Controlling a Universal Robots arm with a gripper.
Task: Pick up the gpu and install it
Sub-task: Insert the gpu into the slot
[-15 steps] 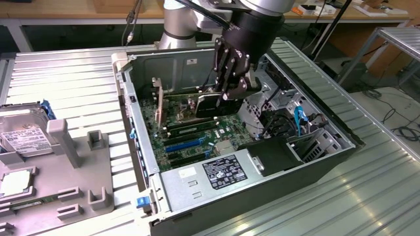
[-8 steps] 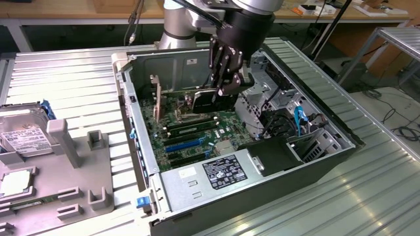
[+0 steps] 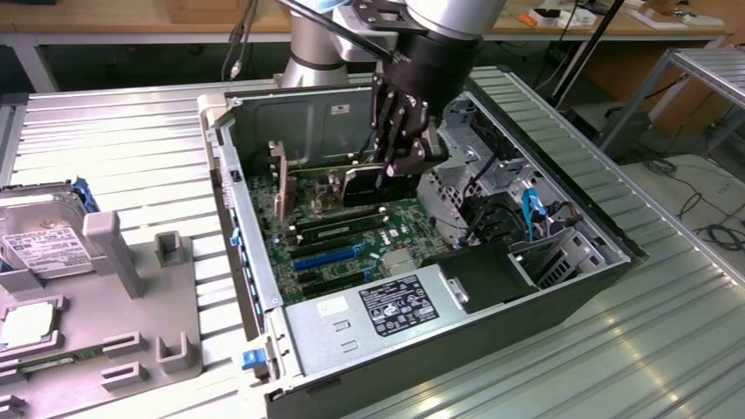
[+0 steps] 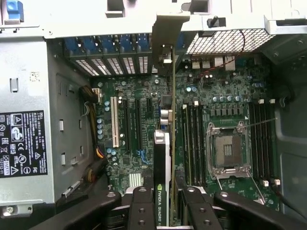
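My gripper is partly closed on the gpu, a thin, flat black rectangular expansion card with a silver metal end bracket. Its two black fingers press the card's faces from either side, so the pick-up part of the job is done. I hold the card on edge inside the open grey metal computer case, which lies on its side about the middle of the ribbed metal counter. That is well apart from the grey plastic parts holder and the silver hard drive with a white label at the counter's edge on the exterior view's left. In the wrist view the card runs straight along the green motherboard, just beside the long black expansion slots, and its bracket reaches the slotted rear wall of the case. In the exterior view the card's lower edge appears to hang just above the board rather than sunk into a slot, though I cannot tell for certain, since my gripper hides part of it. I judge the installing as under way and not finished: the card is inside the case and roughly lined up, while seating it and letting go are left. The silver power supply box sits along the case's near side in the exterior view, apart from the card.
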